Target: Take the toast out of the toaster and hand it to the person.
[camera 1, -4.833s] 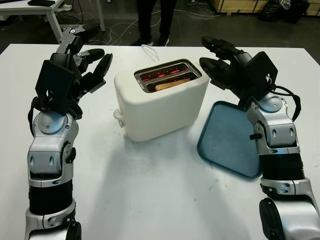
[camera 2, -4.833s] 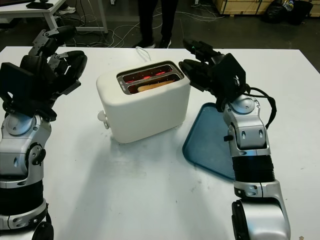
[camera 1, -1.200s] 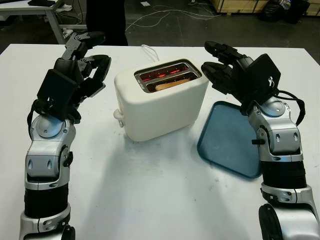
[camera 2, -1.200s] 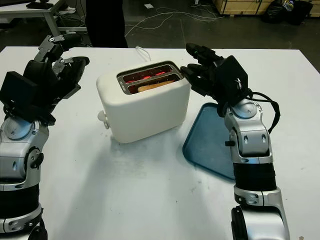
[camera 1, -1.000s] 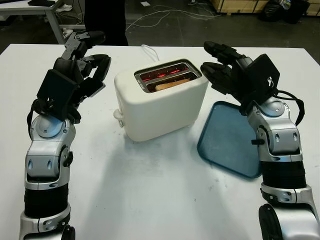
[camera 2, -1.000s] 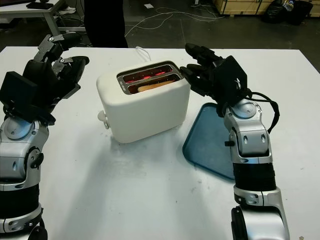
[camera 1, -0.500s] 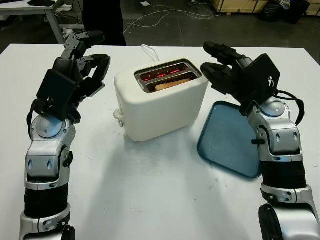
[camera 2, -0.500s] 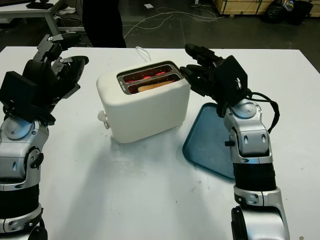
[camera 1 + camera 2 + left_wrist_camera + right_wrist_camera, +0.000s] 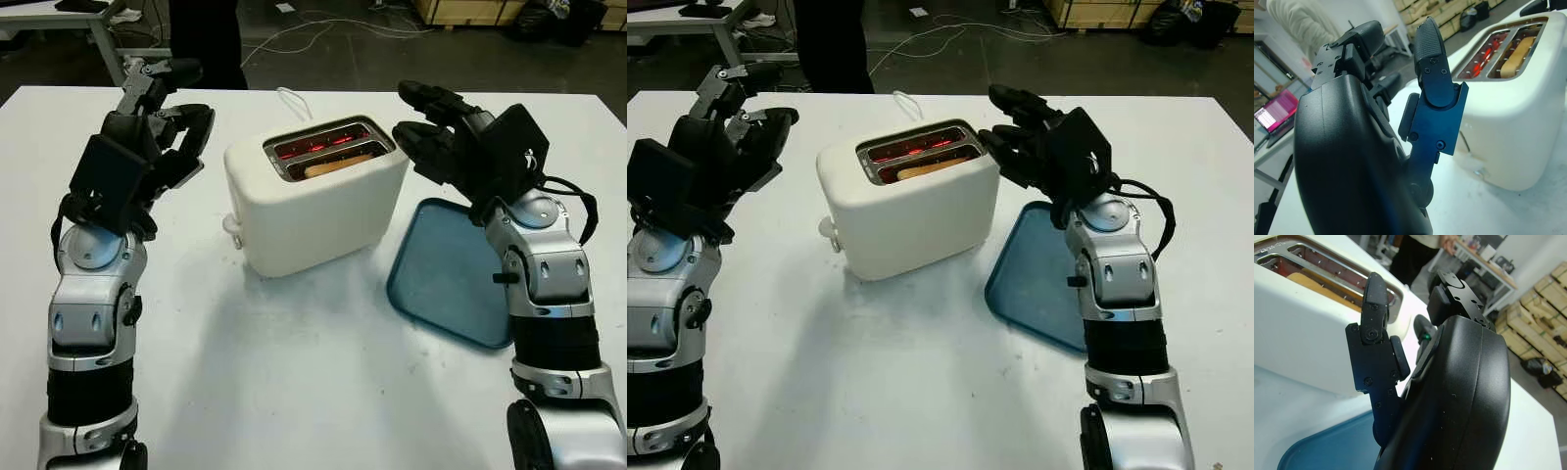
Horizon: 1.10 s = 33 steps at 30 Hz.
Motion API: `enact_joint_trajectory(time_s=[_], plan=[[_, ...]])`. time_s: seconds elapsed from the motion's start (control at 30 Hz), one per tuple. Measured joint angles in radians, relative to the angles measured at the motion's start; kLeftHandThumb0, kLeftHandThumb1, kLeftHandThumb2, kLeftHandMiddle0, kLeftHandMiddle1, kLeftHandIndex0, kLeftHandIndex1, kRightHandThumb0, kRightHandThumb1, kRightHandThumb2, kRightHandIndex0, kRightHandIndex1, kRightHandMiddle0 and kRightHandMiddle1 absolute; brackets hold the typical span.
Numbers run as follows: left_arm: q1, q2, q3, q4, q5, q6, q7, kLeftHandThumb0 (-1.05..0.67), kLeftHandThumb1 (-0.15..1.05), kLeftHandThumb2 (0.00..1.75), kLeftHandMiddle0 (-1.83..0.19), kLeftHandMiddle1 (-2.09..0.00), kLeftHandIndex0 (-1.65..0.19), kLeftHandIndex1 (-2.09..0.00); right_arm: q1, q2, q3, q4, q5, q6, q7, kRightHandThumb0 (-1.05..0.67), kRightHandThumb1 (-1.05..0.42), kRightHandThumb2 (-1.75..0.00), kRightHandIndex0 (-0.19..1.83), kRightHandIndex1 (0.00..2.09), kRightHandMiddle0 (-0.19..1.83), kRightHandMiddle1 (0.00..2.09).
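Fingers on both hands hold nothing: left hand (image 9: 162, 127) open, raised left of the toaster (image 9: 318, 201); right hand (image 9: 441, 137) open, just beside its right end, above the blue tray (image 9: 446, 279). Toast (image 9: 333, 164) sits in the front slot, elements glowing red.

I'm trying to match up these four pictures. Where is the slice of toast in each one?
Left eye view: toast in the toaster's near slot.
Right eye view: same slot.
Left wrist view: upright in the slot.
Right wrist view: beside the finger.
Shared landmark: the glowing red empty slot.
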Motion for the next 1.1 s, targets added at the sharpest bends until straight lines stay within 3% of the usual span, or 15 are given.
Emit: enact_joint_trajectory(time_s=[1.1], plan=[[0.000,0.000,0.016,-0.006,-0.012,0.011,0.008,-0.51,0.92,0.43,0.00,-1.06,0.00,-0.95,0.000,0.000,0.006,0.003,0.000,-0.001,-0.001,-0.42,-0.92,-0.37,0.03,0.66,0.37,0.01]])
